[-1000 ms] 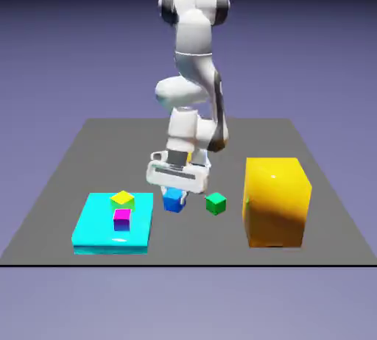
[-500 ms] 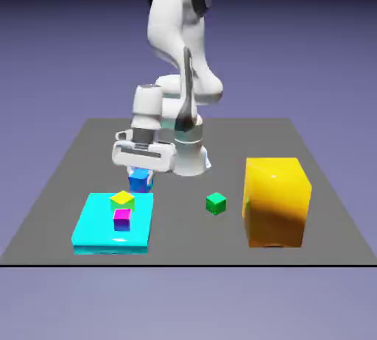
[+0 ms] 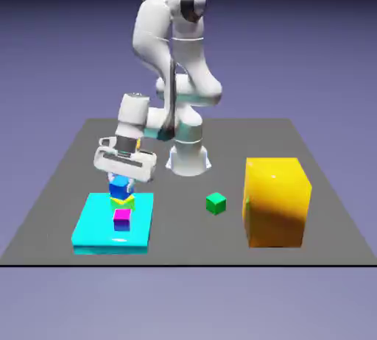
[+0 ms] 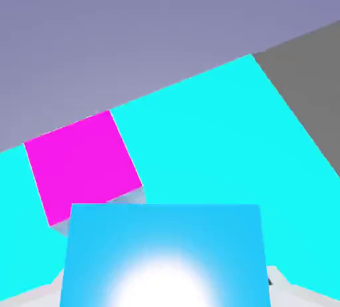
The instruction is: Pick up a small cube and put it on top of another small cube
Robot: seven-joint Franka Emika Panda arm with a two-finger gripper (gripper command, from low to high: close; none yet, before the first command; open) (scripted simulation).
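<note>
Gripper: the gripper points down over the cyan slab, its fingers on either side of the blue cube; whether the jaws are gripping or already let go, I cannot tell from either view.
Blue cube: the small blue cube sits between the fingertips, directly on top of the yellow cube, touching it. In the hand view the blue cube fills the lower middle, large, with a bright glare on its top face, and hides the cube under it.
Yellow cube: the small yellow cube with greenish sides stands right beneath the hand, on the cyan slab.
Magenta cube: the magenta cube lies on the same slab just beside the stack, on the side nearer the exterior camera; in the hand view it shows just past the blue cube, to its upper left.
Cyan slab: the flat cyan slab lies under the hand and carries the stack and the magenta cube.
Green cube: the small green cube rests on the grey table, apart from the hand, towards the exterior view's right.
Yellow-orange block: the large yellow-orange block stands further off on that same side, beyond the green cube.
</note>
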